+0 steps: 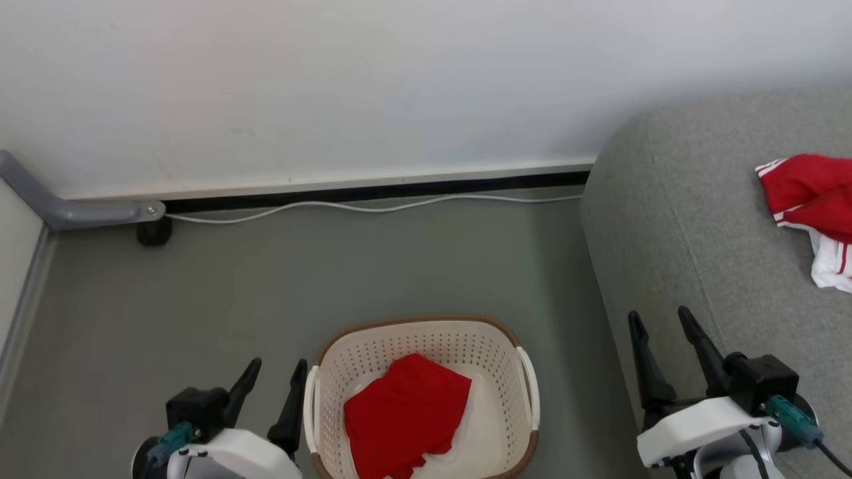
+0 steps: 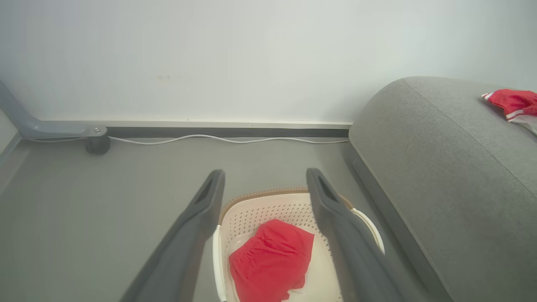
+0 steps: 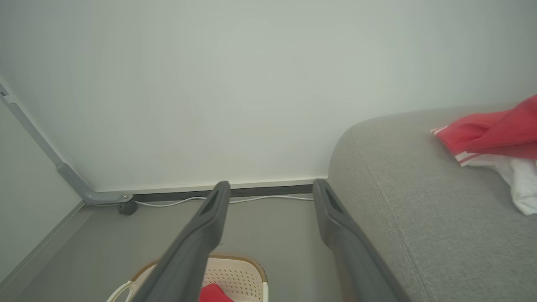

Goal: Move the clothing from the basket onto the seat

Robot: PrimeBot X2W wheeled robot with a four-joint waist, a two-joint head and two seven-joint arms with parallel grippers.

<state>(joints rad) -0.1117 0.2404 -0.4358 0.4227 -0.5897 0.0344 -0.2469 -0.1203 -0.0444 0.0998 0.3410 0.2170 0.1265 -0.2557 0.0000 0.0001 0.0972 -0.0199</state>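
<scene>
Head view, basket (image 1: 426,344) holding red clothing (image 1: 403,416)

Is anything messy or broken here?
Nothing looks broken or spilled. The only untidy bits: red and white clothing lies crumpled in a heap on the grey seat, one red garment sits rumpled in the basket, and a white cable trails loose on the floor along the wall.
</scene>
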